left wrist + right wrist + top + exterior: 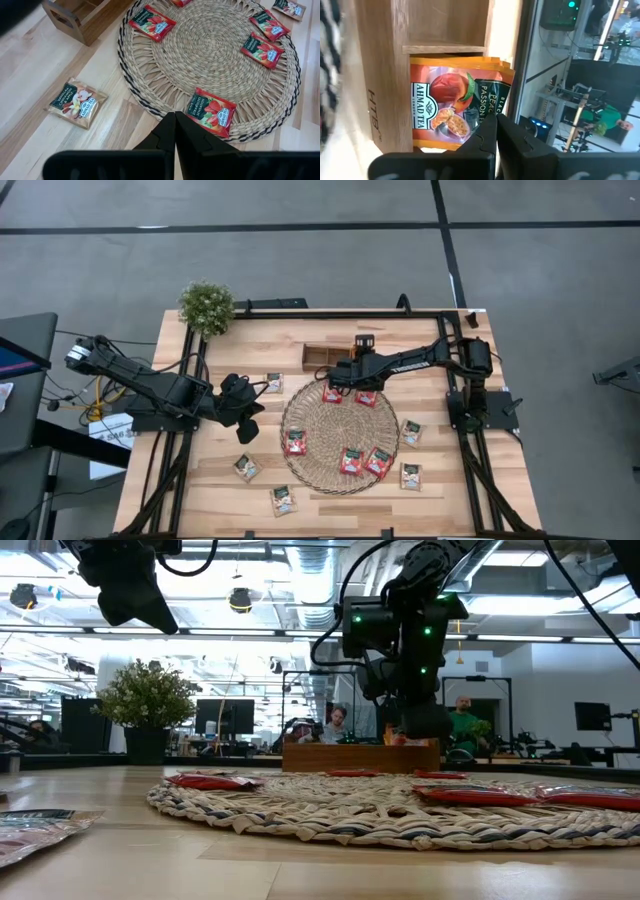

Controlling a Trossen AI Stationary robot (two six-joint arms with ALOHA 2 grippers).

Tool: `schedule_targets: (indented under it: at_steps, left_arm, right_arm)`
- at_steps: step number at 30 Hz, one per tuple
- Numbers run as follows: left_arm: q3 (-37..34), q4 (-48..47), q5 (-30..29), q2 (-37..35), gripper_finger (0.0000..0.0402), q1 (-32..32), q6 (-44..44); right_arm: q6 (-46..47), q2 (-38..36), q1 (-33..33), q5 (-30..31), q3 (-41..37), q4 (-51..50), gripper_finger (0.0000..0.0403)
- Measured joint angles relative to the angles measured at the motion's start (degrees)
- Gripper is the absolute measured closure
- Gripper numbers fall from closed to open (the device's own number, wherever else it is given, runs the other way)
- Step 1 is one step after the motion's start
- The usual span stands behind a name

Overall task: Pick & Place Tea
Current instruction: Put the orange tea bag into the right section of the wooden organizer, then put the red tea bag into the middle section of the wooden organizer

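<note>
At upper centre, my right end effector (345, 372), clenched on an orange foil tea sachet (455, 107), hung over the small brown wooden tray (322, 355); release seemingly came next.

Woven mat (340, 436), wooden tray (322, 356), potted plant (206, 306).

left pincer (175, 125) closed, raised | right pincer (496, 127) closed, arm extended

Overhead straight down, table-level across, two close wrist views; woven mat (339, 434) common to overhead and low.
</note>
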Motion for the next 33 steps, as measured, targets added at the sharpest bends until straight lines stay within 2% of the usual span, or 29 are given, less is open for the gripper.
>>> schedule_targets:
  at_steps: [12,18,25,30,33]
  left_arm:
    - [0.0,0.0,0.0,0.0,0.0402,0.0,0.0]
    - [0.0,0.0,0.0,0.0,0.0401,0.0,0.0]
    - [0.0,0.0,0.0,0.0,0.0401,0.0,0.0]
    - [0.0,0.0,0.0,0.0,0.0401,0.0,0.0]
    - [0.0,0.0,0.0,0.0,0.0401,0.0,0.0]
  right_arm:
    - [0.0,0.0,-0.6,-0.2,0.0,1.3,0.0394]
    - [0.0,0.0,-0.8,0.1,0.0,1.6,0.0329]
    - [0.0,0.0,-0.5,4.7,0.4,0.7,0.0255]
    - [1.1,0.0,1.5,10.1,4.8,-5.9,0.0232]
    - [5.0,0.0,3.5,10.7,9.8,-14.1,0.0230]
